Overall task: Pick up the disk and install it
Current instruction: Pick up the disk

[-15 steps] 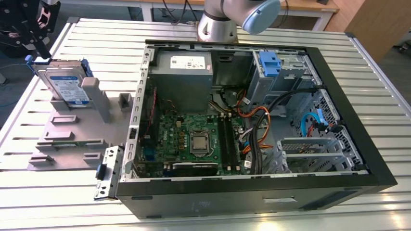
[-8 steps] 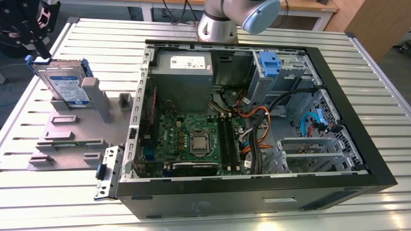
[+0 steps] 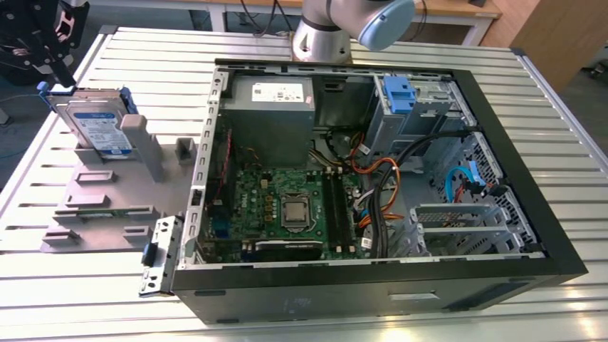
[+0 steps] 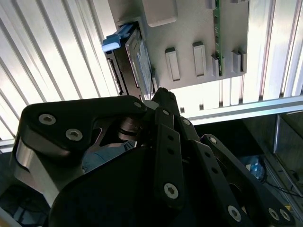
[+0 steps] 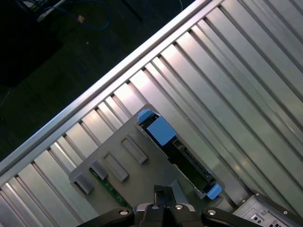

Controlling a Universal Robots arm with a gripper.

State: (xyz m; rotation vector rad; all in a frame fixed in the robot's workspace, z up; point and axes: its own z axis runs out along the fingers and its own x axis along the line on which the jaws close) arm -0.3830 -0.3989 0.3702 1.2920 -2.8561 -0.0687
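- In the exterior view I see the gripper [image 3: 65, 77] at the exterior view's upper left. It hangs just above the top edge of the disk [image 3: 98, 130] and I cannot see any contact between them.
- In the first wrist view the gripper [image 5: 163, 190] has its two black fingertips [image 5: 158, 191] drawn together, and I see nothing between them. I read the jaws as closed and empty.
- The disk stands on edge in a grey plastic fixture [image 3: 105, 206] on the exterior view's left, with its white-and-blue label facing the camera. Its blue carrier [image 3: 45, 88] shows at the top corners.
- In the first wrist view the disk [image 5: 190, 161] appears edge-on against the fixture [image 5: 124, 166], with a blue tab of the carrier [image 5: 159, 128] at one end.
- The second wrist view shows the gripper [image 4: 160, 92] close to the disk [image 4: 138, 57].
- The fixture lies on a slatted aluminium table [image 3: 142, 57], just beside an open computer case [image 3: 532, 235] that fills the middle and right of the exterior view.
- Inside the case I see a green motherboard [image 3: 285, 206], a grey power supply [image 3: 270, 103] and, at the upper right, a drive bay with a blue bracket [image 3: 399, 91].
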